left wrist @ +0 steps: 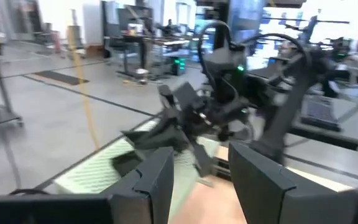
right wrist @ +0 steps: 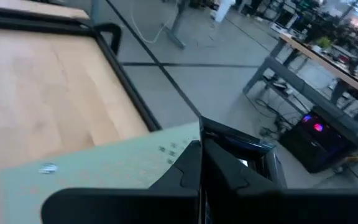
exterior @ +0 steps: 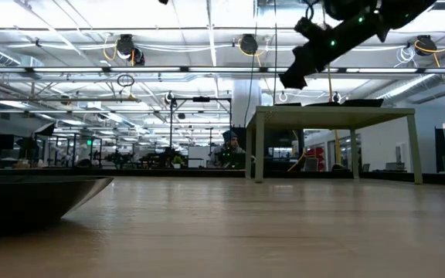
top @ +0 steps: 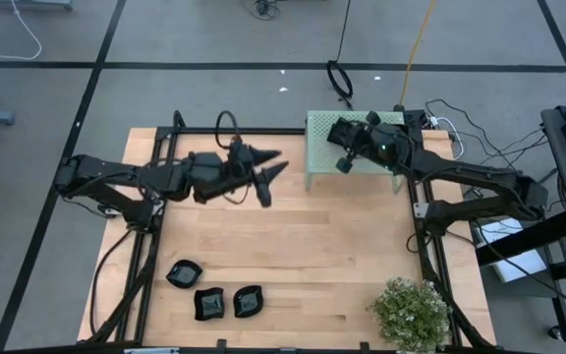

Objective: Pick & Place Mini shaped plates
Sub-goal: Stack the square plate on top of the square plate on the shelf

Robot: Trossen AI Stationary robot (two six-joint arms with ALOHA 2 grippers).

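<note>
Plates (top: pixel 216 294) at table's near edge, well apart from open left gripper (top: pixel 271 175), right gripper (top: pixel 336 131) shut on another plate.

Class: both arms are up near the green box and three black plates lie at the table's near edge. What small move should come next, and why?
Probably the left gripper, open and empty above the bare table, should swing back toward the three mini plates and descend on one. They lie on its side, while the right gripper is shut on another plate over the green box.
</note>
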